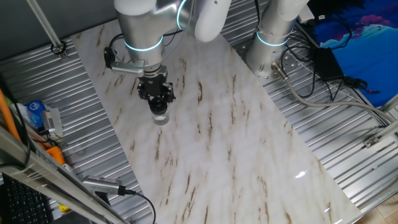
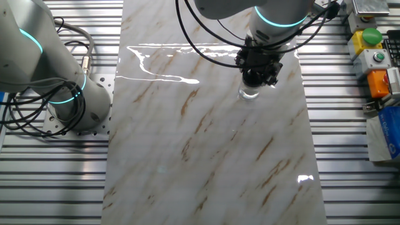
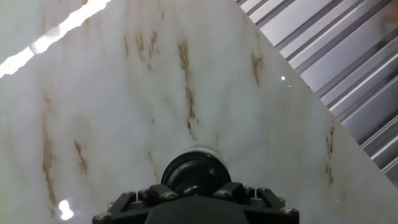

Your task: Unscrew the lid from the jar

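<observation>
The small clear jar (image 1: 161,117) hangs upright above the marble tabletop, also seen in the other fixed view (image 2: 249,94). Its black lid (image 3: 196,169) sits on top of it, round and glossy, at the bottom middle of the hand view. My gripper (image 1: 159,106) comes straight down onto the jar's top, and its black fingers (image 3: 163,193) stand on either side of the lid and look closed on it. In both fixed views the lid shows below the fingers, and the clear jar body shows below it.
The marble board (image 1: 217,143) lies on a ribbed metal table (image 1: 323,130). A second arm's base (image 1: 273,37) stands at the board's far edge with cables. Boxes and tools (image 1: 37,118) lie off the board's left side. A button box (image 2: 369,44) stands beside the board.
</observation>
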`<action>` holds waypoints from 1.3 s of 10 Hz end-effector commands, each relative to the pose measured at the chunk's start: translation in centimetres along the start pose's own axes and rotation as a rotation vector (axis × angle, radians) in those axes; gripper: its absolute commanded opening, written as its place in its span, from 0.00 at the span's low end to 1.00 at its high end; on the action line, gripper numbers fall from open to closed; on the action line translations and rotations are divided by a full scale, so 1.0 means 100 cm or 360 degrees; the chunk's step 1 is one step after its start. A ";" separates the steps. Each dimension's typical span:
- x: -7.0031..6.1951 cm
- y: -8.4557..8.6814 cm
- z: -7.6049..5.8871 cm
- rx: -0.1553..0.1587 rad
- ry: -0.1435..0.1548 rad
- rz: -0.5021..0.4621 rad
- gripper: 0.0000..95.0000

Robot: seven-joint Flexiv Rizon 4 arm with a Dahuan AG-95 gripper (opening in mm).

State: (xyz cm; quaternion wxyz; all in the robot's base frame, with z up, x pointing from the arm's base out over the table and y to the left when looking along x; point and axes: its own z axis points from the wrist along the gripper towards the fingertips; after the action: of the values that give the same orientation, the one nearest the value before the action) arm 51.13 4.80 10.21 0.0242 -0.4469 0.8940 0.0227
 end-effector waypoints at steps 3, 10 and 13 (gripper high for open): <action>0.001 0.001 0.000 -0.0032 -0.0033 -0.0283 0.00; 0.001 0.001 -0.001 -0.0028 -0.0052 -0.0992 0.00; 0.001 0.001 -0.001 -0.0026 -0.0052 -0.1227 0.00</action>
State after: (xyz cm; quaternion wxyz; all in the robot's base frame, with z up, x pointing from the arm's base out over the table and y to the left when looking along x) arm 50.92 4.77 10.29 0.0405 -0.7130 0.6994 0.0279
